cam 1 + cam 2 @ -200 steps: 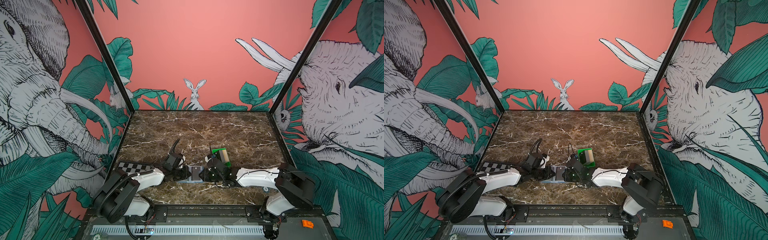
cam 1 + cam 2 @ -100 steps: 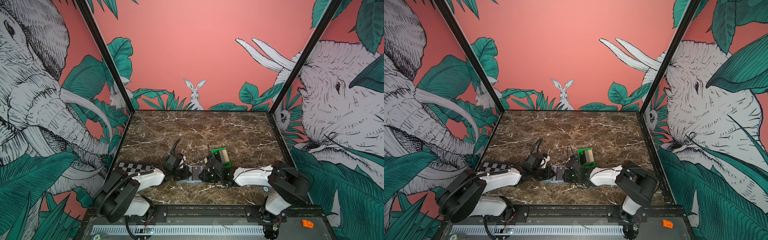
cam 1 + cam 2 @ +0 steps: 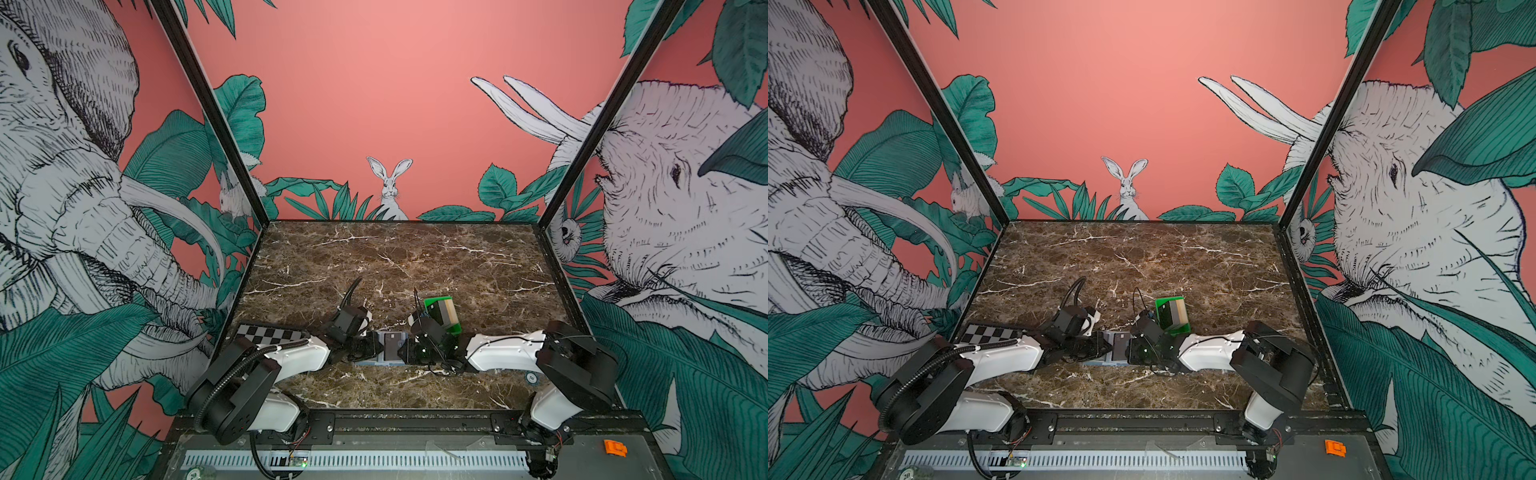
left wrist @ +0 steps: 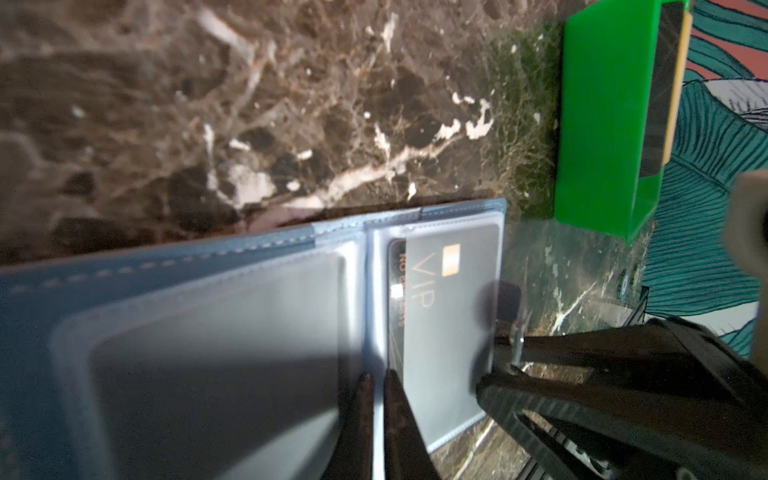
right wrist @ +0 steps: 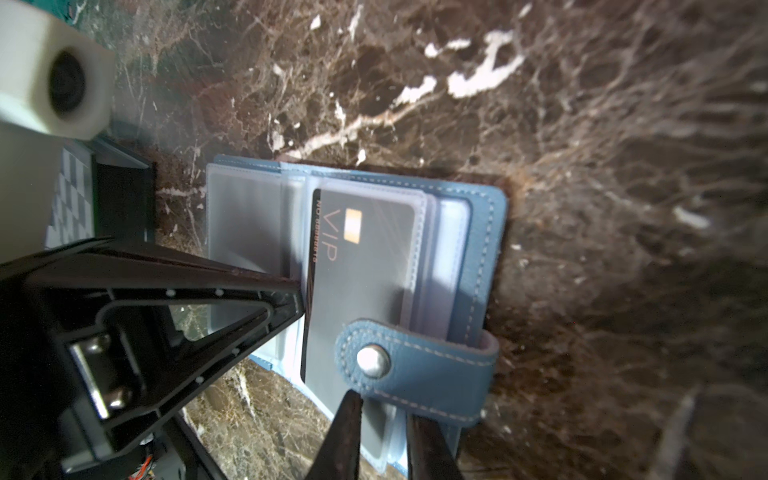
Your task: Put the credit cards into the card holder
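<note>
Jaws of your left gripper (image 4: 377, 376) stand closed to a sliver. Their tips sit at the spine-side mouth of a clear sleeve (image 4: 457, 374), just beside the bare long edge of the black VIP card (image 4: 449, 291). Whether they pinch anything you cannot tell.

Jaws of your right gripper (image 5: 380, 405) stand a little apart at the end of the card holder (image 5: 486, 232), just below its snap tab (image 5: 415, 365). Grey sleeve shows in the gap, and you cannot tell whether they grip it.

The card holder lies open on the marble tabletop (image 5: 582, 124). In a top view you find it (image 3: 382, 363) at 6 o'clock from the tabletop's middle, near the front edge. Your left arm reaches it from 9 o'clock and your right arm from 3 o'clock.

The VIP card sits almost wholly inside the clear sleeve, its chip visible through the plastic. Only a narrow dark strip along one long edge is uncovered. The snap tab is folded over the sleeves and overlaps the end of the card nearest the right jaws.

The other credit cards (image 3: 444, 313), grey and tan, rest in a green tray (image 3: 436, 298) at 2 o'clock from the holder, near it but not touching. A checkerboard plate (image 3: 270, 334) lies at 9 o'clock from the holder, beside your left arm.
</note>
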Controlling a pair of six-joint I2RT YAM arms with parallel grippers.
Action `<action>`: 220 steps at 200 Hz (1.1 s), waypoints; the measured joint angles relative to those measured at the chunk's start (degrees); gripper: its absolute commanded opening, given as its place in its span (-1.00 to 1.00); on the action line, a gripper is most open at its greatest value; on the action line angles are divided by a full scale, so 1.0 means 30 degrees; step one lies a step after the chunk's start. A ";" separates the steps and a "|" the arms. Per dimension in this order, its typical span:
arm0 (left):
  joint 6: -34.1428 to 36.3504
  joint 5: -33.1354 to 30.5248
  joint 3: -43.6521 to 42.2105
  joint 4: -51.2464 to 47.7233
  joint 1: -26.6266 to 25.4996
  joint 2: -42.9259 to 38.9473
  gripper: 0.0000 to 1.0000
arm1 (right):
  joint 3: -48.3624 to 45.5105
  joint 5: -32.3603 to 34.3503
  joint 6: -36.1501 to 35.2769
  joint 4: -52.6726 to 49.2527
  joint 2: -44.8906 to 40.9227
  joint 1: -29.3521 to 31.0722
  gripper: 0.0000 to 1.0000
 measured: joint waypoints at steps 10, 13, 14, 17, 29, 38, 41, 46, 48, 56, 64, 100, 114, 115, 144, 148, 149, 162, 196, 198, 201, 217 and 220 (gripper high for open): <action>-0.0044 0.0036 0.0007 0.0138 -0.0015 0.0066 -0.79 | 0.0168 0.0051 -0.0160 -0.0277 0.0000 0.0000 -0.59; -0.0058 0.0044 0.0000 0.0189 -0.0022 0.0087 -0.79 | 0.0211 0.0051 -0.0211 -0.0357 0.0000 0.0000 -0.59; -0.0058 0.0044 0.0000 0.0197 -0.0022 0.0095 -0.79 | 0.0240 0.0051 -0.0233 -0.0393 0.0000 0.0000 -0.59; -0.0080 0.0051 0.0000 0.0233 -0.0036 0.0102 -0.79 | 0.0299 0.0058 -0.0277 -0.0481 0.0000 0.0000 -0.59; -0.0153 0.0066 0.0000 0.0350 -0.0058 0.0153 -0.79 | 0.0488 0.0051 -0.0430 -0.0743 0.0000 0.0000 -0.59; -0.0204 0.0102 0.0000 0.0401 -0.0080 0.0175 -0.79 | 0.0634 0.0058 -0.0546 -0.0896 0.0000 0.0007 -0.59; -0.0233 0.0117 0.0000 0.0415 -0.0087 0.0175 -0.80 | 0.0692 0.0058 -0.0561 -0.0969 0.0000 0.0007 -0.59; -0.0262 0.0131 0.0000 0.0423 -0.0095 0.0175 -0.80 | 0.0772 0.0058 -0.0619 -0.1042 0.0000 0.0007 -0.59; -0.0291 0.0131 0.0000 0.0423 -0.0095 0.0175 -0.80 | 0.0801 0.0058 -0.0619 -0.1078 0.0000 0.0007 -0.59; -0.0342 0.0182 0.0000 0.0423 -0.0102 0.0175 -0.80 | 0.0918 0.0058 -0.0699 -0.1180 0.0000 0.0015 -0.59; -0.0401 0.0204 0.0000 0.0452 -0.0109 0.0182 -0.80 | 0.1027 0.0058 -0.0772 -0.1253 0.0000 0.0022 -0.59; -0.0539 0.0306 0.0000 0.0823 -0.0182 0.0386 -0.80 | 0.1545 0.0117 -0.1122 -0.1552 0.0000 0.0117 -0.59; -0.0619 0.0372 0.0000 0.0991 -0.0197 0.0481 -0.80 | 0.1719 0.0153 -0.1260 -0.1690 0.0000 0.0168 -0.58; -0.0627 0.0379 0.0000 0.0998 -0.0197 0.0488 -0.80 | 0.1727 0.0153 -0.1260 -0.1690 0.0000 0.0168 -0.58; -0.0896 0.0546 -0.0036 0.1515 -0.0219 0.0729 -0.80 | 0.1996 0.0211 -0.1479 -0.2062 0.0000 0.0255 -0.57; -0.0918 0.0561 -0.0051 0.1566 -0.0226 0.0758 -0.80 | 0.2018 0.0211 -0.1486 -0.2106 0.0000 0.0262 -0.57; -0.0918 0.0568 -0.0051 0.1566 -0.0226 0.0758 -0.80 | 0.2033 0.0211 -0.1508 -0.2120 0.0000 0.0262 -0.57; -0.0969 0.0576 -0.0051 0.1639 -0.0248 0.0772 -0.81 | 0.2142 0.0211 -0.1610 -0.2251 0.0000 0.0299 -0.55; -0.1005 0.0568 -0.0058 0.1661 -0.0262 0.0772 -0.81 | 0.2652 0.0138 -0.1749 -0.2382 0.0000 0.0444 -0.45; -0.1013 0.0568 -0.0058 0.1661 -0.0262 0.0772 -0.81 | 0.2681 0.0124 -0.1763 -0.2382 0.0000 0.0444 -0.45; -0.1020 0.0568 -0.0058 0.1668 -0.0262 0.0772 -0.81 | 0.2725 0.0117 -0.1763 -0.2382 0.0000 0.0459 -0.44; -0.1071 0.0576 -0.0080 0.1698 -0.0270 0.0772 -0.81 | 0.2922 0.0066 -0.1814 -0.2382 0.0000 0.0495 -0.40; -0.1086 0.0576 -0.0080 0.1698 -0.0270 0.0772 -0.81 | 0.2936 0.0044 -0.1814 -0.2375 0.0000 0.0510 -0.40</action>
